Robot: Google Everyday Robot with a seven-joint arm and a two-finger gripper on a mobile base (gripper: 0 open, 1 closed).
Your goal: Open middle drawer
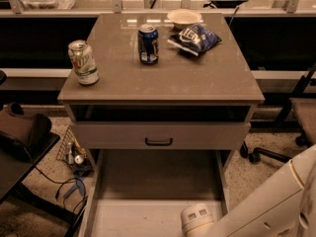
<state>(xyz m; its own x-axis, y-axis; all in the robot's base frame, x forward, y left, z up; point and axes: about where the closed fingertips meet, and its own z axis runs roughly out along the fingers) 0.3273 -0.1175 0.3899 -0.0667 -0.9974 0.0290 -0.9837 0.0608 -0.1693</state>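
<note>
The top drawer (118,135) is a grey-beige flat front under the cabinet top, with a small black bar handle (158,142) at its centre. It sits shut, flush with the cabinet frame. Above it is a dark open slot (158,113). Below it the middle drawer (158,181) stands pulled out toward me, its inside bare. My white arm (256,206) comes in from the lower right, with a round joint (196,219) over the front of the pulled-out drawer. My gripper is out of view, past the bottom edge.
On the cabinet top (197,78) stand a green-white can (84,62) at the left and a blue can (148,44) in the middle. A blue chip bag (195,38) and a white bowl (184,18) lie at the back. A dark chair (19,137) is at the left, a chair base (269,154) at the right.
</note>
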